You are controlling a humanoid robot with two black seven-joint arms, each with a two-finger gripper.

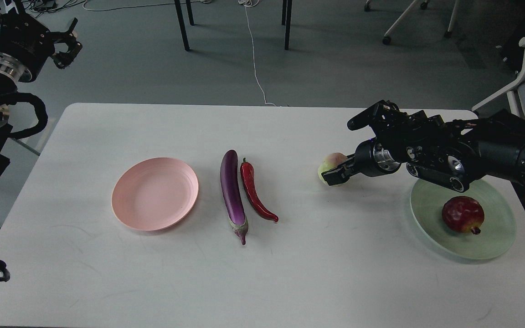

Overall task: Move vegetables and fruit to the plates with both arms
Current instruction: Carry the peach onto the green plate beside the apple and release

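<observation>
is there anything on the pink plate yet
No, the pink plate lies bare on the table, while the eggplant and chili pepper lie beside it on the tabletop.

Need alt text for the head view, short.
The right pincer closes around a pale green fruit on a white table; a dark red fruit sits on the green plate. Eggplant and chili lie beside the empty pink plate.

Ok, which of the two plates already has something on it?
The pale green plate on the right: the dark red fruit sits on it. The pink plate holds nothing.
</observation>
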